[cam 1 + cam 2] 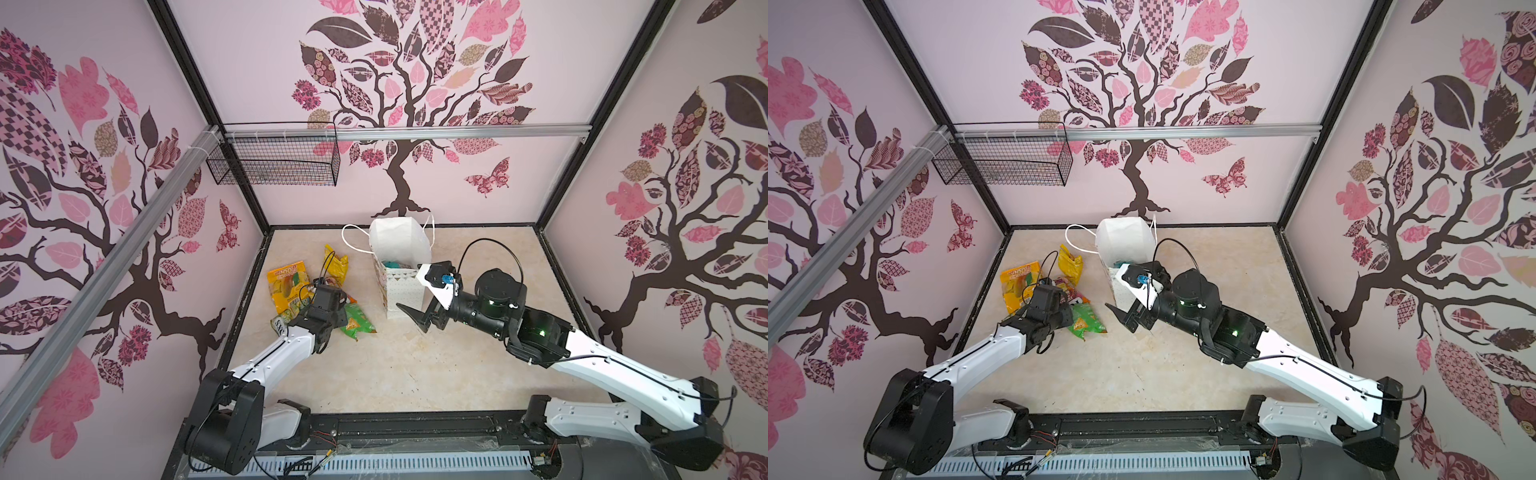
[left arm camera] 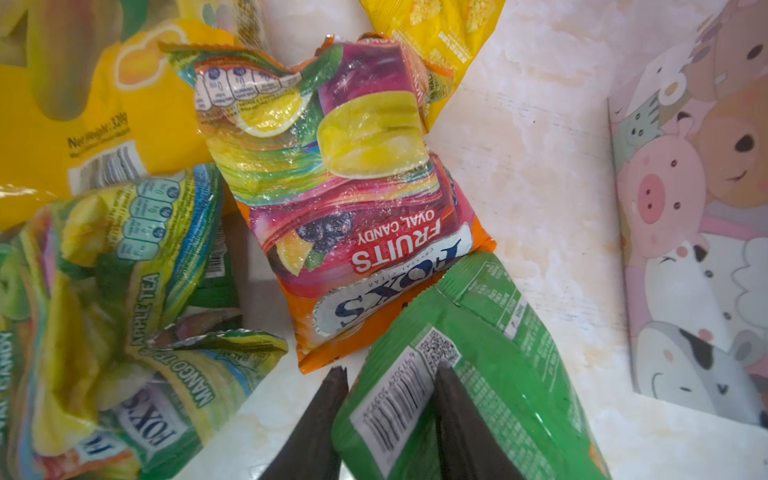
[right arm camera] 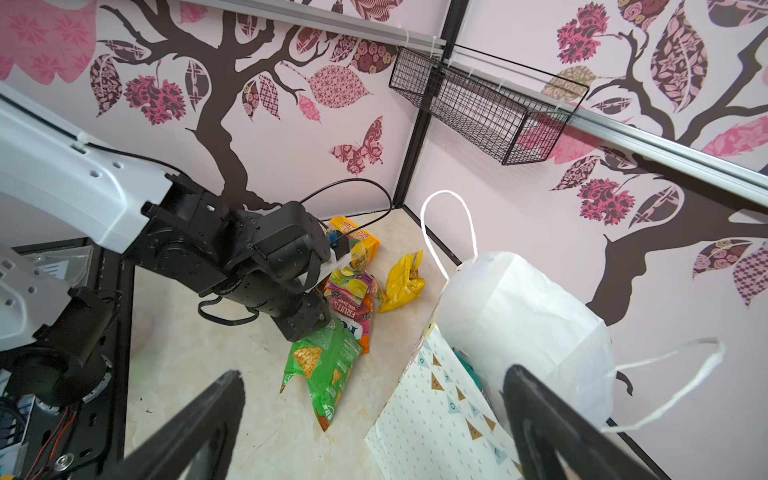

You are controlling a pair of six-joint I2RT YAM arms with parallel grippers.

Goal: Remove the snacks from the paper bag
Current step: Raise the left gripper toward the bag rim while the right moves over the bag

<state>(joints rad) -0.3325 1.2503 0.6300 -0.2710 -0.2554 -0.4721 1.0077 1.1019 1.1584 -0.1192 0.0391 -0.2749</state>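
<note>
Green foil packet [image 2: 478, 353] lies flat on the table [image 2: 540, 166], its end between the left gripper's [image 2: 390, 370] half-parted fingers [image 2: 320, 424]. I judge this a set-down, with nothing pinched. Other snacks [image 2: 353, 208] are heaped just beyond those fingertips. Right gripper [image 3: 374, 372] gapes wide and empty, the paper bag [image 3: 519, 311] just ahead of it. A top view shows a teal packet [image 1: 392, 264] inside the bag's mouth; the left wrist view catches only the bag's outside. Next move: reach in for it without toppling the bag.

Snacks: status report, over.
Left pincer open astride green packet on table. Right pincer open beside bag. Teal packet in bag. Bag's wall between it and pincer.
</note>
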